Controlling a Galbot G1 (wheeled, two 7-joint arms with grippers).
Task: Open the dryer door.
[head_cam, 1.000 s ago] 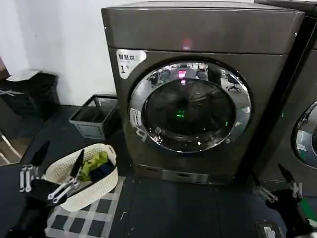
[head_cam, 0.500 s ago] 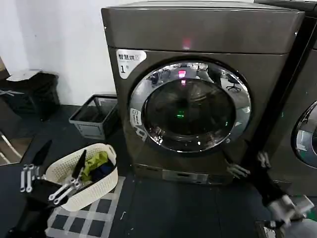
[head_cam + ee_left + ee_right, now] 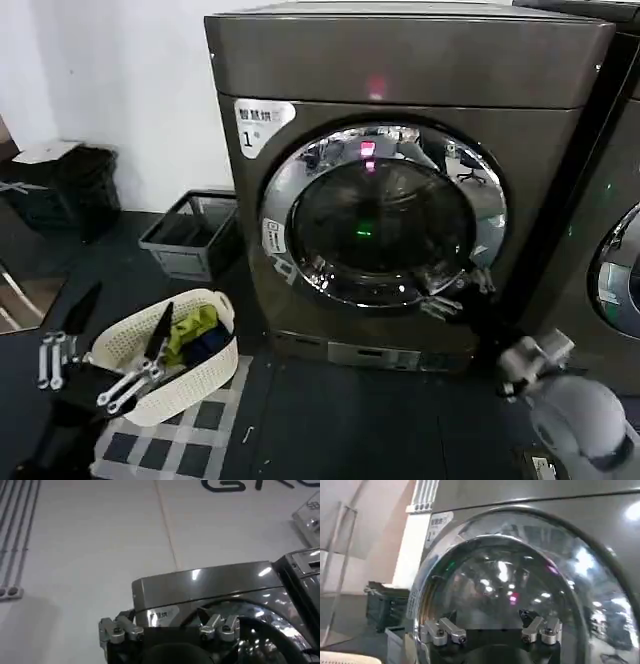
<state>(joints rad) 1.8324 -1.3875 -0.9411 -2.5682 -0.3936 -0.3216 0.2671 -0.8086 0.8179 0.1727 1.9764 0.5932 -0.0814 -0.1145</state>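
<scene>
Head view has the right hand up against the lower right of the dryer door, its fingers spread apart right at the chrome rim, nothing clamped between them. Can't tell for sure if the tips are actually touching the rim or just shy of it. The arm runs back down and to the right, with the pale rounded wrist part low in the corner.

From the right wrist view, the right hand sits with its fingers wide open, and the door is close in front, dark glass full of reflections with the shiny ring around it.

The door sits shut, flush on the front of the dryer, which stands in the middle of the scene with the white "1" sticker at its upper left and a small pink light glowing above the door.

The left hand is parked low at the left, fingers apart, hovering over a cream laundry basket with green and dark clothes in it. Left wrist view shows the left hand open too, looking up at the dryer's top edge against a white wall.

A grey crate sits on the floor beside the dryer, and a neighbouring machine stands on the right.
</scene>
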